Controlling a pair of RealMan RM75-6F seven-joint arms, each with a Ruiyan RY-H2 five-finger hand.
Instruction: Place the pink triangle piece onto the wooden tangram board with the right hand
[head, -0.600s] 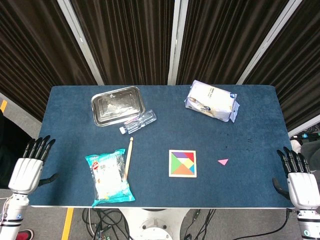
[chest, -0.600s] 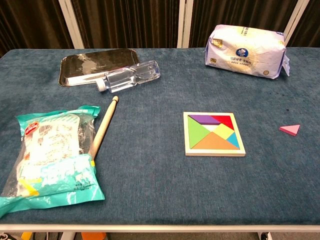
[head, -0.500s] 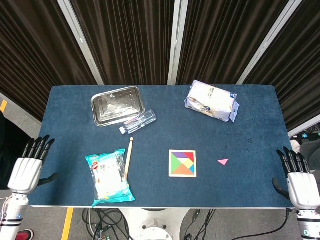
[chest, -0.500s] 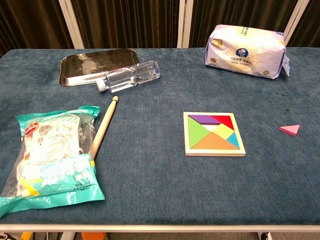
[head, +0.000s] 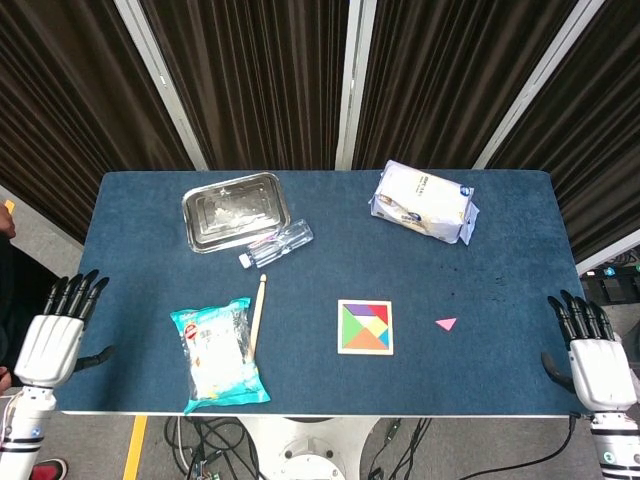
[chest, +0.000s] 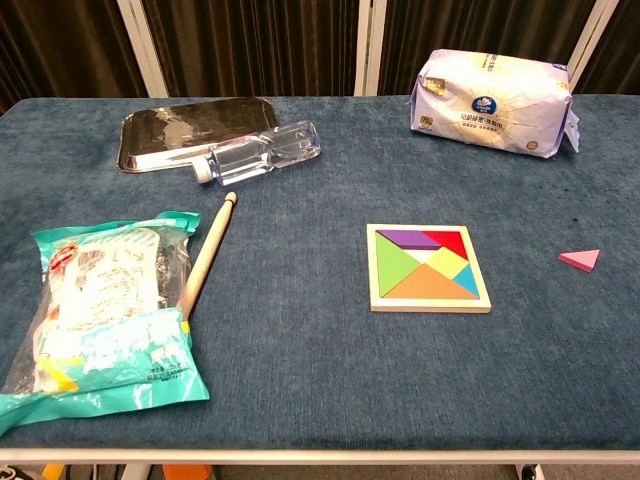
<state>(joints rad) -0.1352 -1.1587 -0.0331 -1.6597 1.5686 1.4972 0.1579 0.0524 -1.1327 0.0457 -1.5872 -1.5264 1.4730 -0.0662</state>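
The pink triangle piece (head: 446, 323) (chest: 581, 259) lies flat on the blue table, a little right of the wooden tangram board (head: 365, 327) (chest: 428, 268). The board holds several coloured pieces inside its pale frame. My right hand (head: 593, 360) hangs off the table's right front corner, fingers spread and holding nothing, well right of the triangle. My left hand (head: 54, 338) hovers off the left front corner, also open and empty. Neither hand shows in the chest view.
A snack bag (head: 217, 354) and a wooden stick (head: 257, 316) lie front left. Further back are a metal tray (head: 236, 210) and a clear bottle (head: 277, 244). A white tissue pack (head: 424, 202) sits back right.
My right hand has shifted slightly left, toward the table edge. Everything on the table is where it was.
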